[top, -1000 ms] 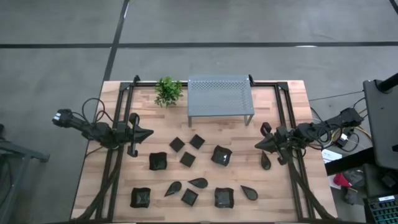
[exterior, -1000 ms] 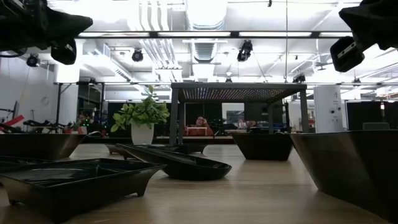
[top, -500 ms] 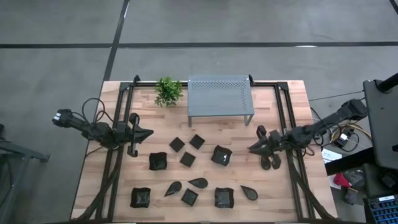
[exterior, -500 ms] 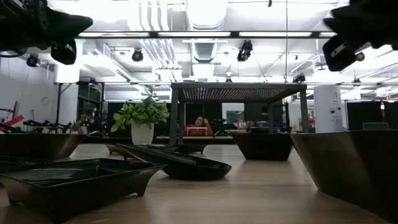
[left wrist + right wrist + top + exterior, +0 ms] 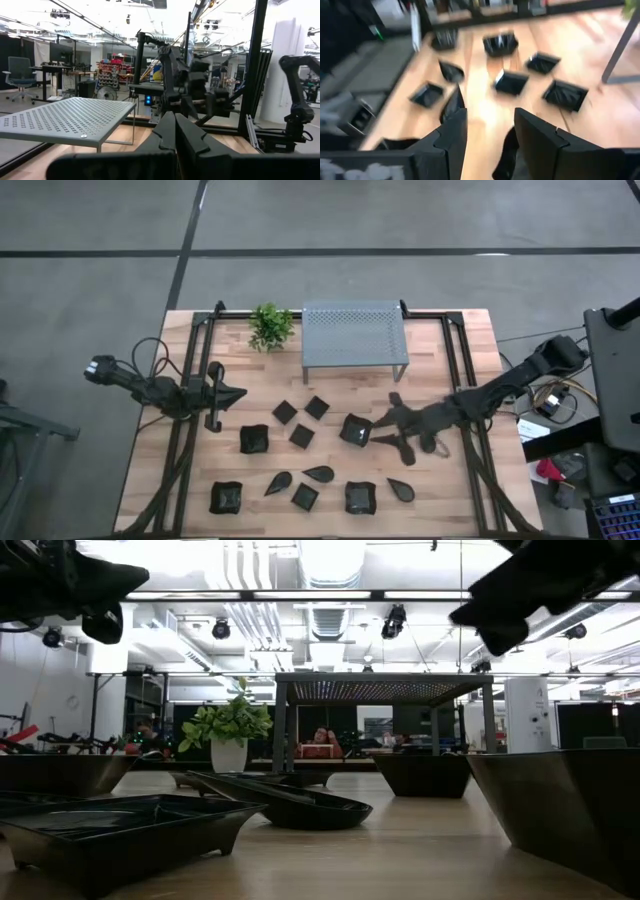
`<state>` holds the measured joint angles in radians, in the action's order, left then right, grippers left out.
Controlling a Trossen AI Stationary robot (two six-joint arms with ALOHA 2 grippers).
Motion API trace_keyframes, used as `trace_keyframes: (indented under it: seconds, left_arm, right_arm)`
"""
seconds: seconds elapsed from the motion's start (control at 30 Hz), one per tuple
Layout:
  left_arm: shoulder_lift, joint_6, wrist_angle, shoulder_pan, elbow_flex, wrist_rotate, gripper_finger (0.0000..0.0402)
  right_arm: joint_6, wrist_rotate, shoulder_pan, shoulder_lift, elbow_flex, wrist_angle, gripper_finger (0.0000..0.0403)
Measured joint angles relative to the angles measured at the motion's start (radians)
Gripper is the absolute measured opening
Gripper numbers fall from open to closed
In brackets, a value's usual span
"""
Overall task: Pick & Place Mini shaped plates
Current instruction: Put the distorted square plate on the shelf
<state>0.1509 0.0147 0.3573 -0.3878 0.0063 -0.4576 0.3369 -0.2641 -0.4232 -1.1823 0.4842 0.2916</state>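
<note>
about a dozen mini shaped plates (image 5: 301, 435) lie scattered over the near half of the table (image 5: 470, 330), in front of the grey perforated shelf (image 5: 353, 335) and the small plant (image 5: 270, 326). the right gripper (image 5: 385, 432) reaches in over the table beside a deep wavy-rimmed plate (image 5: 355, 429), its fingers (image 5: 451, 135) spread apart and holding nothing. the left gripper (image 5: 236, 393) waits at the left side, fingers pressed together, empty.

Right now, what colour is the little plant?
Green, the plant shows best in the high view.
</note>
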Motion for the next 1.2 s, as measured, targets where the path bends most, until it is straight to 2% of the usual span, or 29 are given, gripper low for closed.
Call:
trace_keyframes:
  seconds: [0.1,0.23,0.47,0.67,0.9,1.2]
  left_arm:
    - [0.0,0.0,0.0,0.0,0.0,0.0,0.0]
    - [0.0,0.0,0.0,0.0,0.0,0.0,0.0]
    - [0.0,0.0,0.0,0.0,0.0,0.0,0.0]
    - [0.0,0.0,0.0,0.0,0.0,0.0,0.0]
    - [0.0,0.0,-0.002,0.0,0.0,0.0,0.0]
    - [0.0,0.0,-0.003,0.0,0.0,0.0,0.0]
  right_arm:
    - [-0.034,-0.001,0.0,-0.104,0.092,-0.076,0.0151]
    - [-0.063,-0.006,0.0,-0.222,0.191,-0.085,0.0141]
    - [-0.036,-0.045,0.0,-0.394,0.36,-0.226,0.0126]
    - [0.053,-0.107,0.0,-0.525,0.498,-0.499,0.0122]
    - [0.106,-0.131,0.0,-0.618,0.605,-0.694,0.0132]
    - [0.128,-0.129,-0.002,-0.628,0.613,-0.733,0.0115]
